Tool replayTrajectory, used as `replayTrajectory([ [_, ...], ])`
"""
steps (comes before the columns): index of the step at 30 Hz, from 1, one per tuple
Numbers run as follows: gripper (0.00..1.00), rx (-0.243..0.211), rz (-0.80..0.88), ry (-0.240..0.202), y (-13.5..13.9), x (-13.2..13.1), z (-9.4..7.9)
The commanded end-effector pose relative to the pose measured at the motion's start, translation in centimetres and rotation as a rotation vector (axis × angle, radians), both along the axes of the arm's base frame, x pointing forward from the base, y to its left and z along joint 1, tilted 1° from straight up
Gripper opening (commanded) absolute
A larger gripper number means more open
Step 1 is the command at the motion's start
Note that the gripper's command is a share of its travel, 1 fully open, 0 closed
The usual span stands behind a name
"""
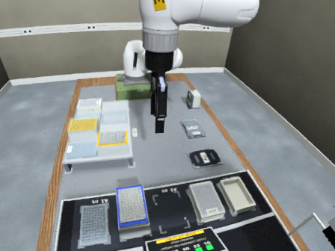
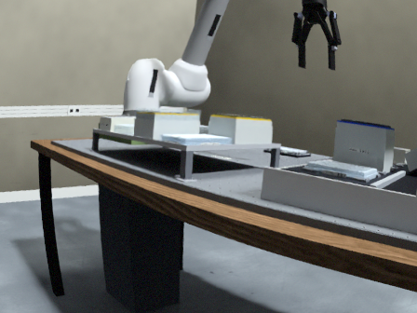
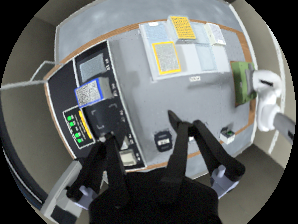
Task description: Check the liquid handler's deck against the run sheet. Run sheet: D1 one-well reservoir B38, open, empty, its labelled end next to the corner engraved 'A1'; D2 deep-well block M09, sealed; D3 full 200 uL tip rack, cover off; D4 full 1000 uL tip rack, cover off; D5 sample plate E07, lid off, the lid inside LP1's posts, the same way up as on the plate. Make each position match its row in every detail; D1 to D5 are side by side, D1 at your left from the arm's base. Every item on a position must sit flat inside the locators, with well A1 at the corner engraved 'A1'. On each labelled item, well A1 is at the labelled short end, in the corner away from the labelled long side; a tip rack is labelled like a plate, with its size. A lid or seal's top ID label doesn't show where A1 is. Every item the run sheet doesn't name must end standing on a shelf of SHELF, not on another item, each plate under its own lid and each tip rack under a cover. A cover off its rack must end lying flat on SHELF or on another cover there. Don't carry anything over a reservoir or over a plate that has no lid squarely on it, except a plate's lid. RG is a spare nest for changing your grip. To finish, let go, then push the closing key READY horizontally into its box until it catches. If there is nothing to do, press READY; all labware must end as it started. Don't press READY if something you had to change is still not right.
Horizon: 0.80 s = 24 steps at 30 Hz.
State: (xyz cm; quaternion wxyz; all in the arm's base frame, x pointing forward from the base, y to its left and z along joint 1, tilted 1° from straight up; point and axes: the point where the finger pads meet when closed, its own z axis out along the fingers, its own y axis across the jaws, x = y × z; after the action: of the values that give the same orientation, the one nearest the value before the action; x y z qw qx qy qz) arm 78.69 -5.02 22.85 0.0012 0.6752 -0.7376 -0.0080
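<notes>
My gripper (image 1: 159, 128) (image 2: 316, 65) (image 3: 146, 121) is open and empty, hanging high above the table middle between the shelf and the two small nests. On the black deck (image 1: 71, 217), from the left in the top view: a clear sample plate (image 1: 93, 224), a blue-rimmed tip rack (image 1: 131, 205) (image 2: 363, 144) (image 3: 89, 91), an empty position (image 1: 170, 209), a grey deep-well block (image 1: 206, 202) and an open cream reservoir (image 1: 236, 194). The shelf (image 1: 97, 157) (image 2: 223, 148) holds a white-topped rack (image 1: 90, 104), two yellow-rimmed racks (image 1: 83, 125) (image 1: 112, 138) and pale flat covers.
A flat clear piece with a label lies in a nest (image 1: 193, 128). A black nest (image 1: 201, 158) sits nearer the deck. A small white and green box (image 1: 194, 98) stands at the back right. The green arm base (image 1: 131, 87) is behind the shelf. A status panel (image 1: 185, 240) fronts the deck.
</notes>
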Motion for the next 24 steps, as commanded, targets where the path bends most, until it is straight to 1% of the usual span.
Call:
replayTrajectory([
  [1,0.66,0.002,0.001,-0.008,0.0,-2.1,0.1],
  [2,0.66,0.002,0.001,-0.008,0.0,-2.6,0.1],
  [4,0.66,0.002,0.001,-0.008,0.0,-2.6,0.1],
  [19,0.66,0.002,0.0,-0.008,0.3,-10.1,0.1],
  [21,0.66,0.002,0.0,-0.008,0.3,-10.1,0.1],
  [24,0.66,0.002,0.0,-0.008,0.4,-11.6,0.2],
])
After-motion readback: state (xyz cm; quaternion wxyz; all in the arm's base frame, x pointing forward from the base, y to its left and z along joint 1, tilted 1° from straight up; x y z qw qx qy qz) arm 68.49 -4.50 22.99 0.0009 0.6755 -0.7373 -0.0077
